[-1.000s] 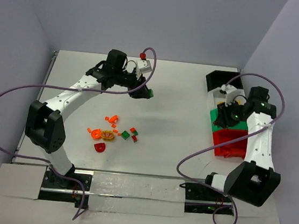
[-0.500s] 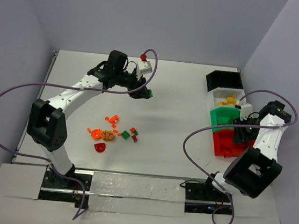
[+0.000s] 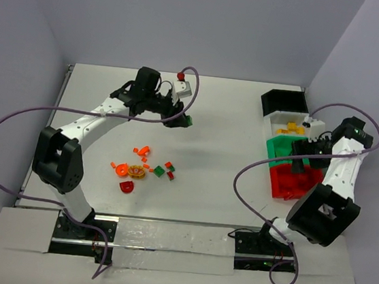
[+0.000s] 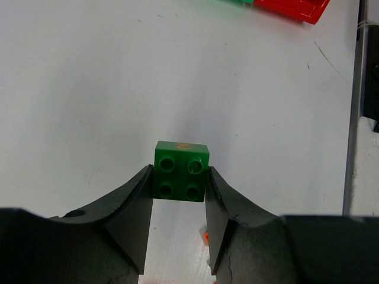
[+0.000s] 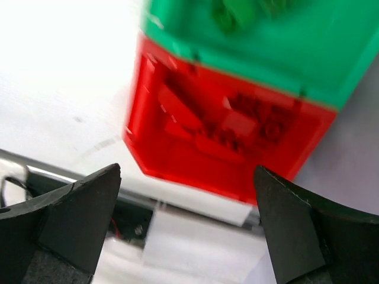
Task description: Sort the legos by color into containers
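Nearest the arm bases, a loose scatter of legos lies on the white table, left of centre. A red rounded piece is closest, then an orange ring-like piece, with small orange bits and a few green and red bricks just beside it. On the right the containers stand joined in a row running away from the bases. The red bin comes first, then the green bin, the white bin with yellow and orange pieces inside, and the black bin farthest. The right gripper hangs over the meeting of the red and green bins, fingers spread wide with nothing between them. Its wrist view, somewhat blurred, looks down through that gap at red pieces heaped in the red bin and green ones in the green bin. Farther back, left of the middle, the left gripper is clenched on a green brick. The brick has four studs, is pinched by its two sides over bare table, and is well apart from the containers.
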Motion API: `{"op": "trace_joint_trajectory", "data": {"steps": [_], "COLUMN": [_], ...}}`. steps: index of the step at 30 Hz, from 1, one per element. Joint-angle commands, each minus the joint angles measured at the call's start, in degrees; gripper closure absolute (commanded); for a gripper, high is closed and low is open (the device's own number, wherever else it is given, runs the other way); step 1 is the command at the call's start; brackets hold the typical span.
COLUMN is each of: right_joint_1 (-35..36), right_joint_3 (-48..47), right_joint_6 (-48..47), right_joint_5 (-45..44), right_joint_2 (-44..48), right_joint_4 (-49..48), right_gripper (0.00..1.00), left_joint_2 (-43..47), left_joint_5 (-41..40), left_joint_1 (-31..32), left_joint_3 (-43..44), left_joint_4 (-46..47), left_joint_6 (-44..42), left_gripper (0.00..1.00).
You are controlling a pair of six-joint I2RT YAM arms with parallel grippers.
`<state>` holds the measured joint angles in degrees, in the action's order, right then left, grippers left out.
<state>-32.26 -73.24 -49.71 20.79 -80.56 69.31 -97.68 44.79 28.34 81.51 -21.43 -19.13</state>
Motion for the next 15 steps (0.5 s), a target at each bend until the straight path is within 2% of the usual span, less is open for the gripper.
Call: {"op": "trace_joint_trajectory", "data": {"steps": [1, 2, 5, 11, 15], "right_joint_1": [9.39, 12.01, 23.80, 37.44, 44.27], "right_joint_3": [-5.23, -5.67, -7.14, -9.87, -13.98], "right_joint_6": [10.40, 13.53, 29.29, 45.33, 51.07], "right_joint_5": [15.68, 15.86, 25.83, 33.21, 36.01], "right_joint_2": [3.28, 3.30, 1.76, -5.32, -11.31], "right_joint_4": [0.44, -0.95, -8.37, -23.38, -28.39], "right_gripper": [0.00, 0.00, 0.00, 0.02, 0.03], "left_joint_2": [8.59, 9.91, 14.48, 17.12, 17.76], "left_joint_5": [1.28, 0.76, -3.25, -9.00, -12.44], "left_joint_1": [0.05, 0.14, 1.94, 4.96, 7.05], "left_joint_3": [-6.65, -8.56, -17.00, -20.62, -21.79], "left_joint_4": [10.35, 12.54, 23.05, 26.70, 27.94], "left_joint_6": [-2.99, -4.03, -8.66, -15.31, -18.01], "left_gripper": [1.00, 1.00, 1.00, 1.00, 1.00]}}
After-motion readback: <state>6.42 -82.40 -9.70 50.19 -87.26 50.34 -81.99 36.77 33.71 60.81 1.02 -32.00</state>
